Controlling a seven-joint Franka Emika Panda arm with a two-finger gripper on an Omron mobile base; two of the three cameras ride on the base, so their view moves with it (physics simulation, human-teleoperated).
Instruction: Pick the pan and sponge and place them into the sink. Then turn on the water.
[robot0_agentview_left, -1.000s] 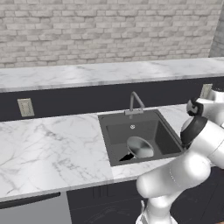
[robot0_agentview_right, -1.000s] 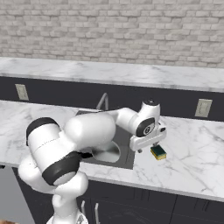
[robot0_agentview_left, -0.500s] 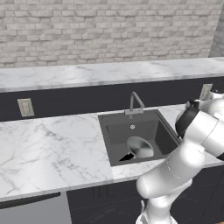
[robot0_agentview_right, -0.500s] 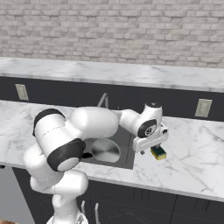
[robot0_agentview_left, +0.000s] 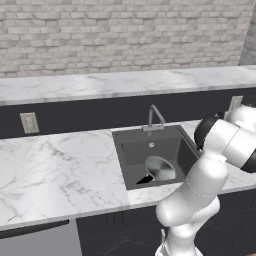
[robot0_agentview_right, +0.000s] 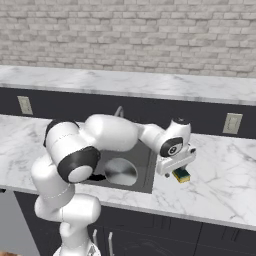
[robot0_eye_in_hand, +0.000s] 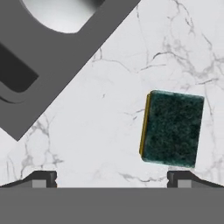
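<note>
Item: small rectangular sponge (robot0_eye_in_hand: 172, 128), dark green scouring face up, thin yellow layer showing along one edge; yellow and green also in the right base view (robot0_agentview_right: 181, 175). Location: flat on the white marble bench (robot0_agentview_right: 220, 185), just beside the sink's right rim and apart from it.

Nearby: dark grey square recessed sink (robot0_agentview_left: 131, 172) with slim grey arched faucet (robot0_agentview_left: 155, 116) at its back edge. Inside it, the shallow round silver-grey metal pan (robot0_agentview_left: 160, 168), its black handle (robot0_agentview_left: 145, 179) reaching toward the front left corner. Two wall outlets (robot0_agentview_right: 232, 123) on the dark panel behind the bench.

Gripper (robot0_eye_in_hand: 112, 178): jaws spread wide apart, holding nothing, above the bench, off to one side of the sponge; in the hand view one finger tip (robot0_eye_in_hand: 183, 177) sits just below the sponge's lower edge. Bare marble around the sponge.

Orientation: in the hand view the sponge's long axis runs near vertical, slightly tilted.
</note>
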